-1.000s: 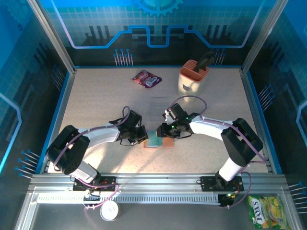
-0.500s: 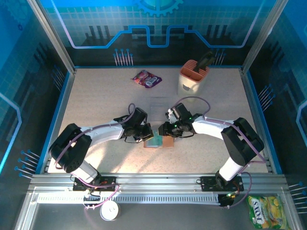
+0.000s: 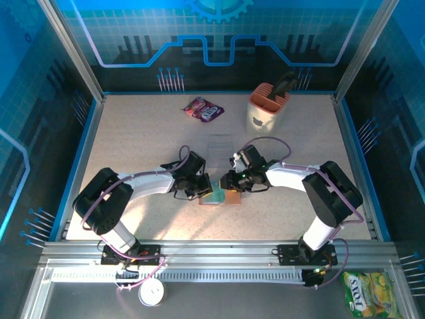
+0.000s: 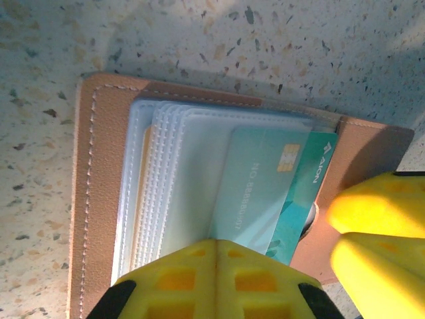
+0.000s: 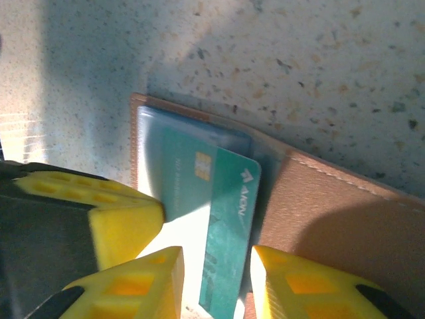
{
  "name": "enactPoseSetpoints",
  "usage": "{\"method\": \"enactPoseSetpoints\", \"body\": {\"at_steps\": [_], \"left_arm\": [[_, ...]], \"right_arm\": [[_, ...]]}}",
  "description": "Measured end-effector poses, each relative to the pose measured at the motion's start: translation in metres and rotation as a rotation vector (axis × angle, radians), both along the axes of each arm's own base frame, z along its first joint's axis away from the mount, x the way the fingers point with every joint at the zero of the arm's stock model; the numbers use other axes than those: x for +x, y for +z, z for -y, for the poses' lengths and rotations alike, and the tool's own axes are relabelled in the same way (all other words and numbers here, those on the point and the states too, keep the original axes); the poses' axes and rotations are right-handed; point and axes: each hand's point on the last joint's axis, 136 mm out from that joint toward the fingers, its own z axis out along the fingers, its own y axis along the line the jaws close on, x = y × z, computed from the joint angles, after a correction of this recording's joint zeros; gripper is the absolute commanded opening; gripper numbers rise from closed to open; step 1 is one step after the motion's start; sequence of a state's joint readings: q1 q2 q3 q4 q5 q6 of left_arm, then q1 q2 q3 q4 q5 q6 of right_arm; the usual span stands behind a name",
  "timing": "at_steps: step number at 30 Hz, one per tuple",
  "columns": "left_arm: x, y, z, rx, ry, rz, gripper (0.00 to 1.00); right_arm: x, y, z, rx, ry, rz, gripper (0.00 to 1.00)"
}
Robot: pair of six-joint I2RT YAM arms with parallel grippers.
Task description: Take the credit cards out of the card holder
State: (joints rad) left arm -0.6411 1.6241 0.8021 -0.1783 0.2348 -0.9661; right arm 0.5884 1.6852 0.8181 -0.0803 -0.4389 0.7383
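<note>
I saw a purple snack packet [image 3: 203,109] lying on the speckled table [image 3: 133,139], toward its far side. To the right of it stood a peach caddy [image 3: 265,109] with a dark tool [image 3: 285,84] sticking out of it. Beyond the table's near right corner lay a yellow-green snack bag [image 3: 364,292].

Light: bright overhead, warm on the surface [image 3: 133,133]; blue cast along its edges.
Shadows: soft, around the surface's centre.
Wrist views: sunlit patches; left tool [image 4: 216,266] blurred.

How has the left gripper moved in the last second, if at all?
Yes. The left gripper moved right, closer to the card holder, which stayed in place.
</note>
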Motion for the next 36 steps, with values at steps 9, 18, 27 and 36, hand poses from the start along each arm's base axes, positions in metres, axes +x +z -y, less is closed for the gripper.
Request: {"method": "enactPoseSetpoints", "body": {"at_steps": [9, 18, 27, 36], "left_arm": [[0.000, 0.000, 0.000, -0.002, 0.000, 0.003, 0.00], [0.001, 0.000, 0.000, 0.000, 0.001, 0.005, 0.00], [0.001, 0.000, 0.000, 0.000, 0.001, 0.005, 0.00], [0.000, -0.001, 0.000, 0.001, 0.004, 0.006, 0.01]], "right_arm": [[-0.005, -0.011, -0.005, 0.044, -0.004, -0.048, 0.27], [-0.005, -0.010, -0.007, 0.082, -0.020, -0.061, 0.18], [-0.004, -0.010, -0.005, 0.101, -0.026, -0.061, 0.11], [-0.001, -0.003, 0.013, 0.103, -0.057, -0.048, 0.10]]}}
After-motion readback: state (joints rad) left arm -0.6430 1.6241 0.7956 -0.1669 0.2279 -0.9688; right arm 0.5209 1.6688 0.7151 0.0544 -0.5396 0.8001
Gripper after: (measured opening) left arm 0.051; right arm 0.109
